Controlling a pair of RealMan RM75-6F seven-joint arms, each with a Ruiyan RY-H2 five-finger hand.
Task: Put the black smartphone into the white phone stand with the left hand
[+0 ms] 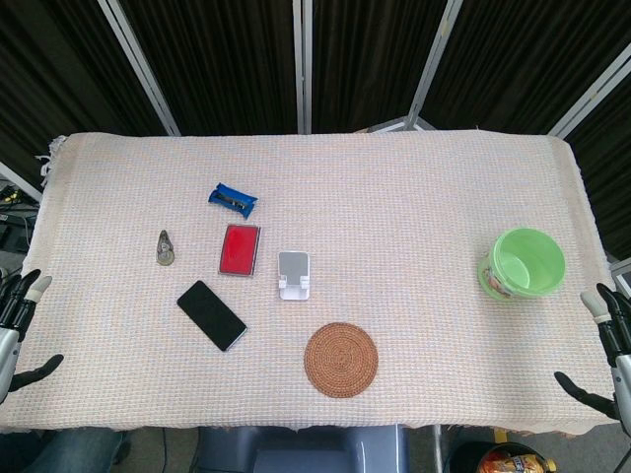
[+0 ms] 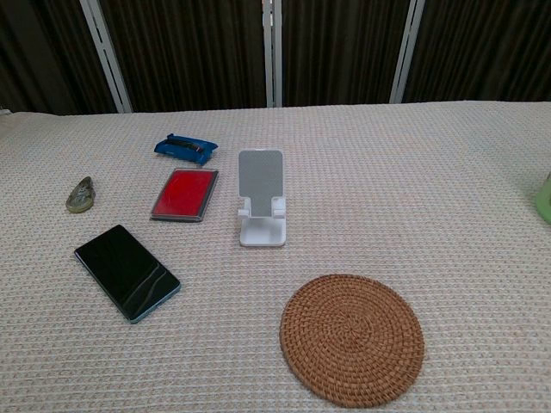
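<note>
Head view: one black smartphone (image 1: pixel 211 314) lies flat on the tabletop (image 1: pixel 414 207), near one white phone stand (image 1: pixel 294 274). Left hand (image 1: pixel 18 320) and right hand (image 1: pixel 613 347) wait at the edges, fingers apart, holding nothing.

Chest view: one woven coaster (image 2: pixel 352 338), one red case (image 2: pixel 183 194), one blue packet (image 2: pixel 185 147).

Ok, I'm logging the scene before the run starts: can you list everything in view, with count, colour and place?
smartphone: 1, black, flat on the cloth, near left
phone stand: 1, white, upright, centre, empty
flat case: 1, red, left of the stand
packet: 1, blue, behind the red case
small object: 1, olive-grey, far left
coaster: 1, brown woven, round, near centre
bucket: 1, green, right side
tablecloth: 1, beige woven
left hand: 1, left edge, holding nothing
right hand: 1, right edge, holding nothing
</note>
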